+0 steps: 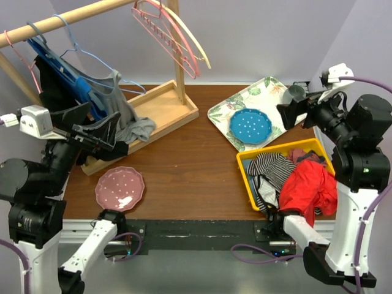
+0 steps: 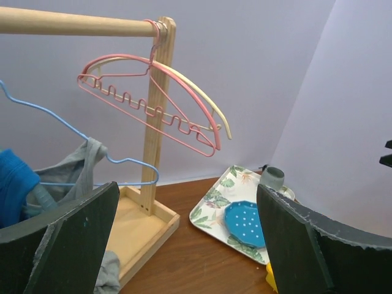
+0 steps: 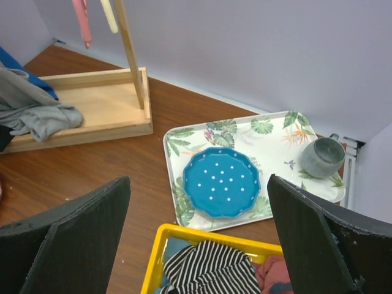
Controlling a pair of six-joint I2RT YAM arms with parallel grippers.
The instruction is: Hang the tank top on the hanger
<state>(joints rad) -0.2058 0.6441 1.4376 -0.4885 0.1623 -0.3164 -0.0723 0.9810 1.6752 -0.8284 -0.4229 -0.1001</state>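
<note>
We count six hangers: a left pink hanger [image 1: 17, 56], two right pink hangers [image 2: 153, 113], one cream hanger [image 2: 228, 130], one pale-blue hanger [image 2: 61, 125] and one dark-blue hanger [image 1: 70, 73]. There are two dotted plates, a pink plate [image 1: 120, 188] and a blue plate [image 1: 250, 125]. We count one floral tray [image 1: 222, 113], one grey cup [image 3: 323, 157] and one yellow bin [image 1: 288, 146]. We make out several garments, among them the grey tank top [image 1: 125, 119], a red garment [image 1: 309, 187] and a striped garment [image 1: 269, 168].

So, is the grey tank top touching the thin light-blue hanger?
Touching. In the left wrist view, a strap of the tank top hangs draped over the wire of the hanger.

Pink plate [image 1: 120, 188], blue plate [image 1: 250, 126] on floral tray [image 1: 257, 98], yellow bin [image 1: 282, 147] w/ red garment [image 1: 309, 187]
</note>
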